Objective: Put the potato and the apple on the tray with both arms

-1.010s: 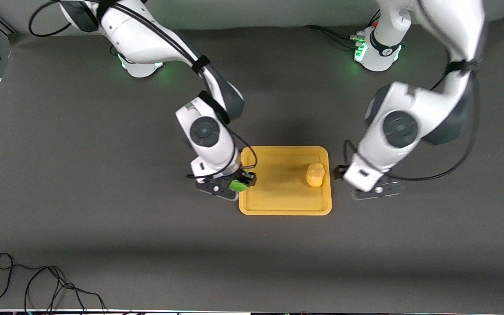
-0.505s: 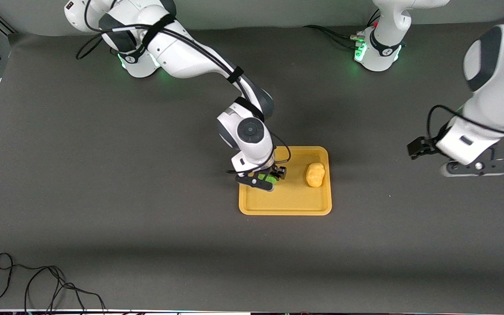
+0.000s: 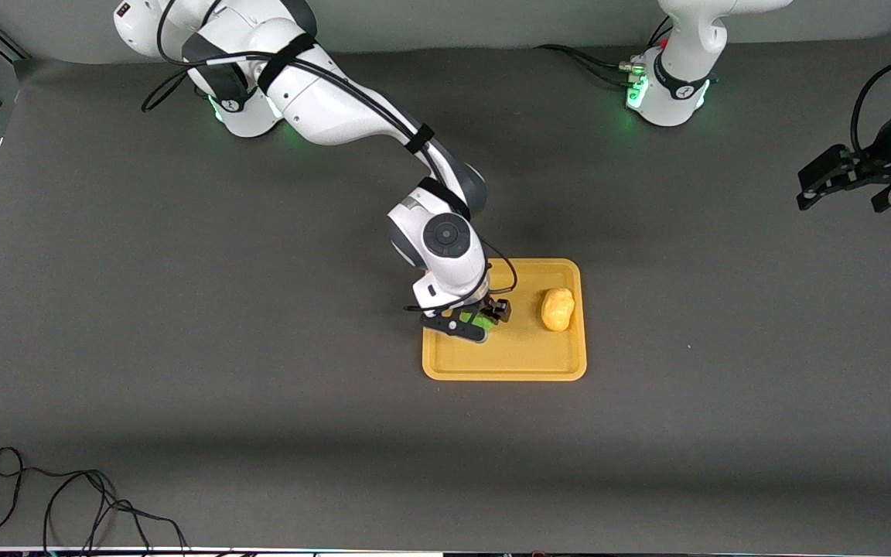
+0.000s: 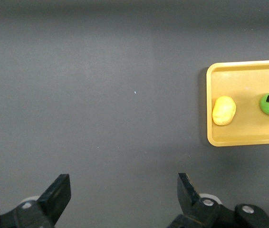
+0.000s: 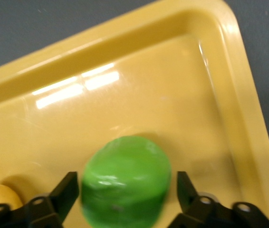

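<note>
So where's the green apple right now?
In the front view the apple is over the tray, between the open fingers of the right gripper, at the tray's end toward the right arm; the potato lies at the tray's other end.

The worktop (image 3: 182, 348) is covered edge to edge by a matte dark grey mat. A loose black cable (image 3: 66, 503) lies coiled at the corner nearest the front camera, toward the right arm's end. A pale wall strip (image 3: 492, 23) runs along the farthest edge.

Bare tray (image 3: 523, 352) floor between apple (image 3: 481, 316), potato (image 3: 558, 309)
</note>
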